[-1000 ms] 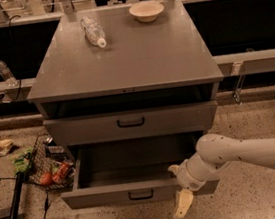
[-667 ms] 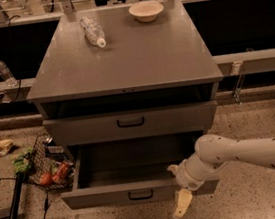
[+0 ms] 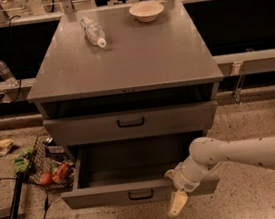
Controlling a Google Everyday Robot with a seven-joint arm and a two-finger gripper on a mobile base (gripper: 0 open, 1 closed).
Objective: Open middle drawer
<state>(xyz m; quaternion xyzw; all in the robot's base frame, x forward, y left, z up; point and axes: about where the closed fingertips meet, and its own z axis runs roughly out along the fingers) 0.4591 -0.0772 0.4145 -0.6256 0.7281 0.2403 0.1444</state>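
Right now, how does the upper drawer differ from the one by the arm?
The upper drawer is out only slightly; the middle drawer stands far out, its grey tray showing. The upper drawer's front is taller, the middle drawer's lower. The gripper hangs before the middle drawer's front, near its right end; nothing is at the upper drawer. Both are grey, each with a black loop handle.

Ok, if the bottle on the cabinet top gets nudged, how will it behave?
The bottle lies on its side on the smooth cabinet top, so it would probably roll. It looks like clear plastic, so it is likely light. The pincer is low, at the front of the middle drawer, far from it.
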